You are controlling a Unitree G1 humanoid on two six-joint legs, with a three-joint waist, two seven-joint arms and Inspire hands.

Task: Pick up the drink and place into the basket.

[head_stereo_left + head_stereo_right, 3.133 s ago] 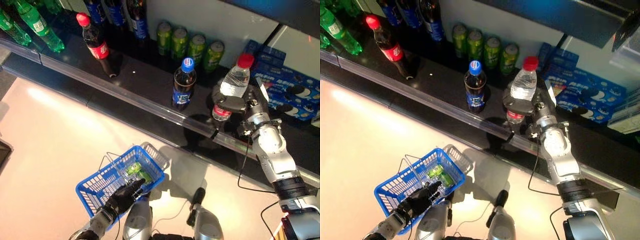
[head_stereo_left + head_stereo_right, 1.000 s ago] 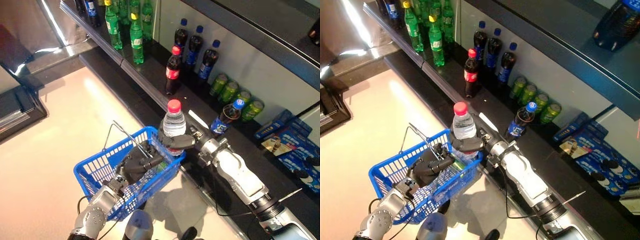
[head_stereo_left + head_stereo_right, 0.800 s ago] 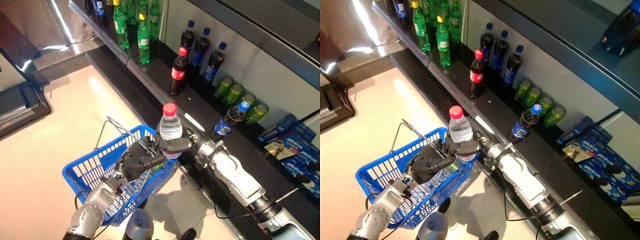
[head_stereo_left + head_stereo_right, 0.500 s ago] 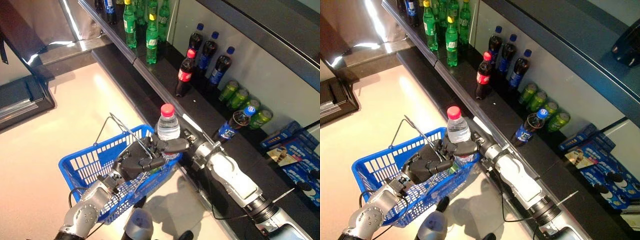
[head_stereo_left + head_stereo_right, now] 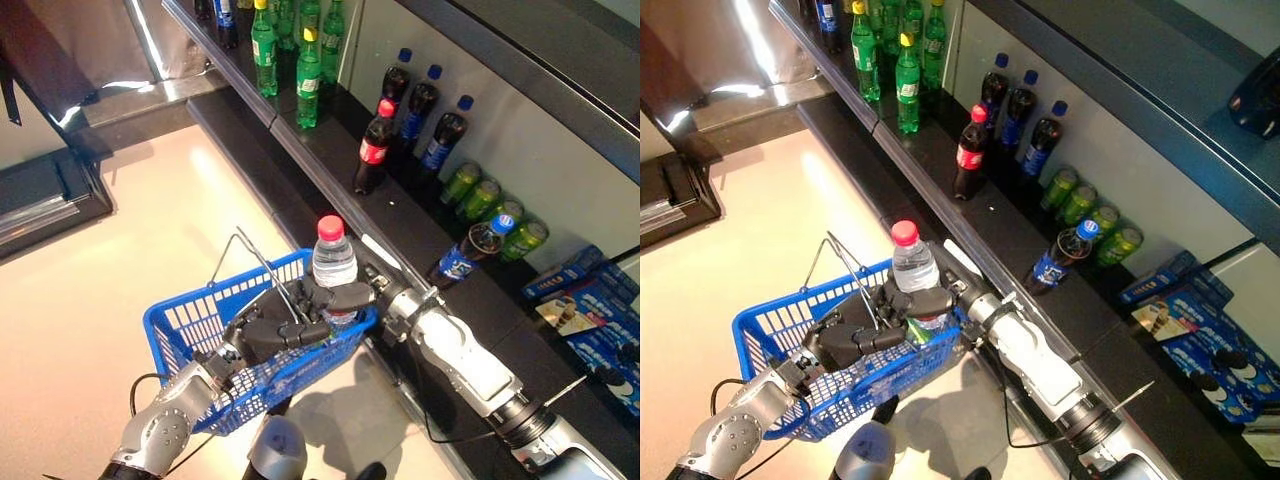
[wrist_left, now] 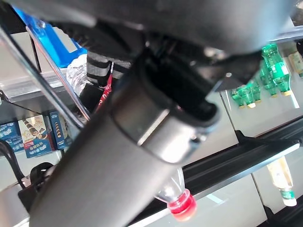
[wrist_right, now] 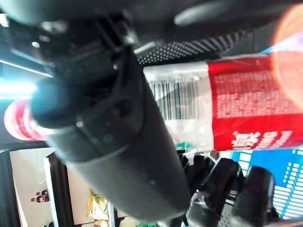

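Note:
A clear water bottle with a red cap and red label stands upright in my right hand, which is shut on it at the label, at the right rim of the blue basket. The right wrist view shows the bottle's label close up, with the fingers wrapped around it. My left hand is curled around the basket's wire handles and holds the basket up off the floor. A green item lies inside the basket, just below the bottle.
A dark shelf runs diagonally behind the basket. On it stand a red-capped cola bottle, dark blue-capped bottles, green bottles, green cans and blue snack boxes. Pale floor lies to the left.
The bottle has come from the shelf to the basket's right rim in my right hand and risen slightly higher. The left hand lifted the basket toward it. The camera view also shifted.

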